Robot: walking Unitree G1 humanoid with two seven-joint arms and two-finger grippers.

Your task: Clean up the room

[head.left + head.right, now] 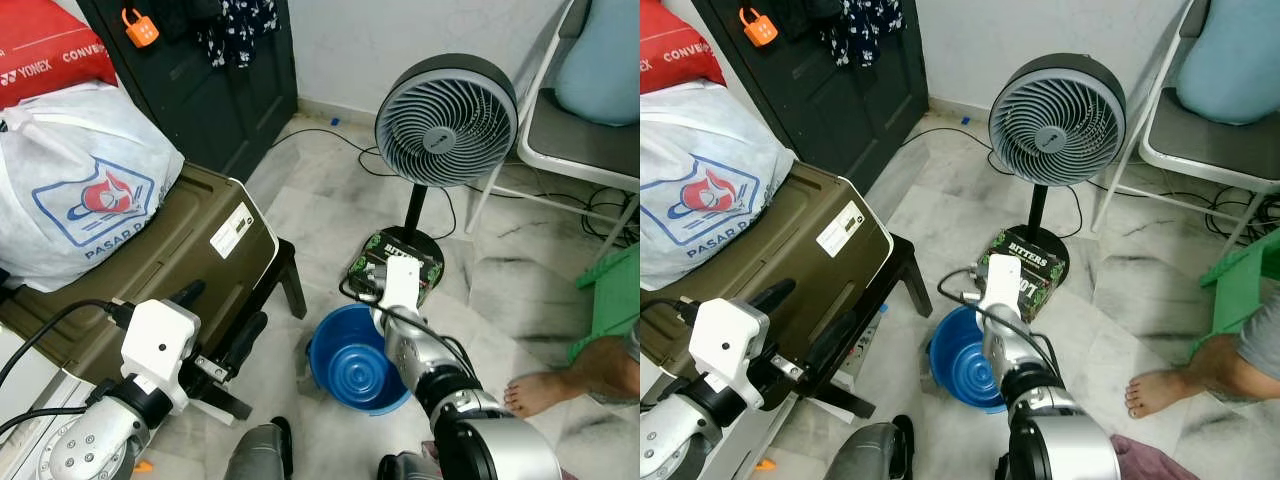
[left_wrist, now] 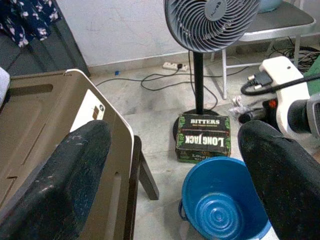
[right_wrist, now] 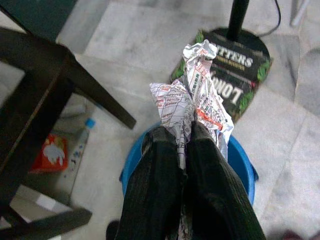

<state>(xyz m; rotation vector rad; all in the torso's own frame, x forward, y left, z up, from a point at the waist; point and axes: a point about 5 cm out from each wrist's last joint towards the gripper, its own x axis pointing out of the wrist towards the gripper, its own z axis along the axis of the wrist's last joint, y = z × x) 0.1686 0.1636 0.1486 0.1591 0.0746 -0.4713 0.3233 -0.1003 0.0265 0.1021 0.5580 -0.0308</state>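
Note:
My right gripper (image 3: pixel 184 132) is shut on a crumpled printed wrapper (image 3: pixel 197 95), which sticks up past the fingertips. It hangs right above a blue plastic bucket (image 1: pixel 355 365) on the marble floor, and the right arm (image 1: pixel 430 365) reaches over the bucket's right rim. The bucket looks bare inside in the left wrist view (image 2: pixel 220 207). My left gripper (image 1: pixel 225 315) is open, with its fingers (image 2: pixel 65 170) wide apart. It hovers beside the olive-brown case (image 1: pixel 170 250), left of the bucket.
A standing fan (image 1: pixel 445 120) and a "Bitters Long Jack" box (image 2: pixel 202 137) stand behind the bucket. The case rests on a dark stool (image 1: pixel 285 275) with a white bag (image 1: pixel 80 190) on it. A plastic bottle (image 3: pixel 80 150) lies beneath. A person's foot (image 1: pixel 545 390) and a green stool (image 1: pixel 610 290) are at the right.

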